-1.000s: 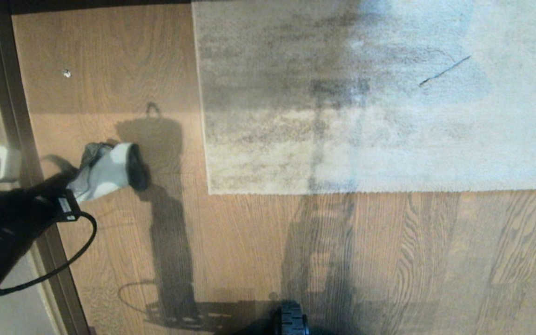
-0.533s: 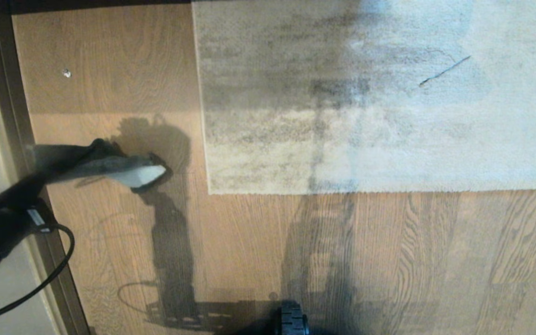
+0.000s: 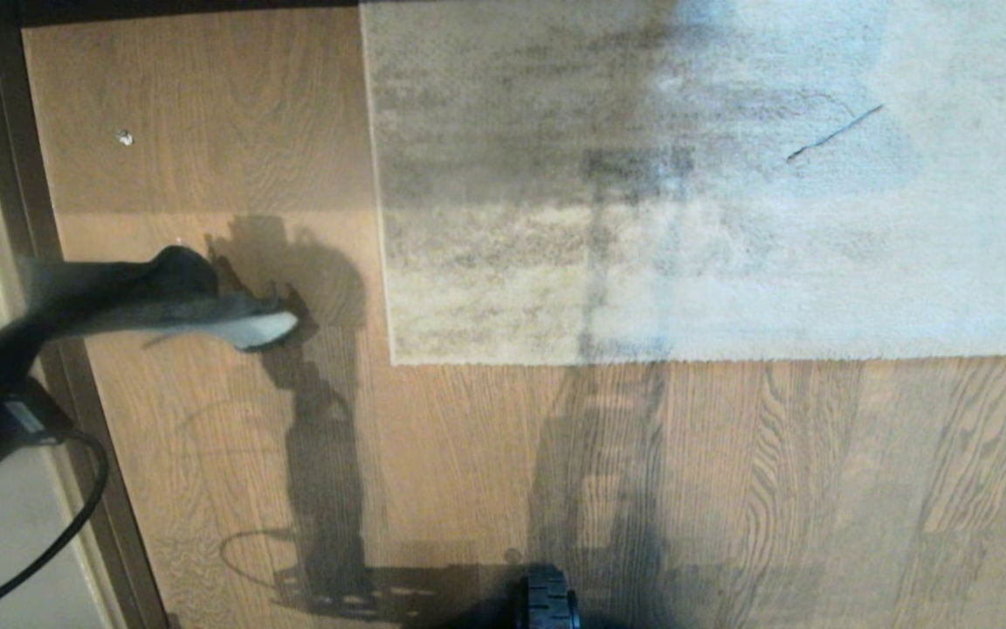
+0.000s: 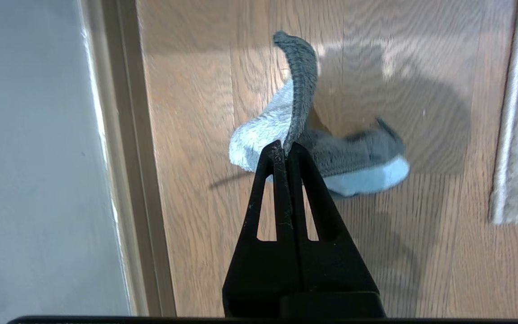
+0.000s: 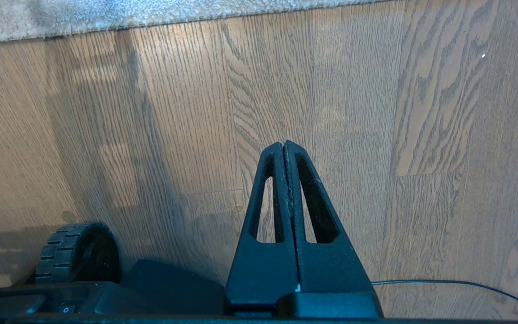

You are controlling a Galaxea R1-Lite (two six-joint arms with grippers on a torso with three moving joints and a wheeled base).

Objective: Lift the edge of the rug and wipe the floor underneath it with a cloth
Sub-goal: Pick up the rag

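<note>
My left gripper (image 4: pixel 286 146) is shut on the cloth (image 4: pixel 331 157), pinching a fold of it at the fingertips. The cloth (image 3: pixel 171 297) is dark grey on one face and off-white on the other. It trails from the gripper out over the floor (image 3: pixel 468 480), left of the rug, and whether its low end touches the planks I cannot tell. The rug edge (image 3: pixel 643 359) lies flat, and its square corner (image 3: pixel 393 360) sits a short way right of the cloth. The rug edge (image 4: pixel 506 135) also shows in the left wrist view. My right gripper (image 5: pixel 284 145) is shut and empty, low over bare planks near the base.
A dark baseboard strip (image 3: pixel 40 218) runs along the left with a pale wall beyond it. My arm's cable (image 3: pixel 58 533) loops beside it. A base wheel (image 3: pixel 547 603) sits at the near edge. A small white speck (image 3: pixel 125 137) lies on the far planks.
My left arm has drawn back toward the left edge. The cloth, bunched by the gripper a second ago, now stretches out to the right toward the rug corner. The rug has not moved.
</note>
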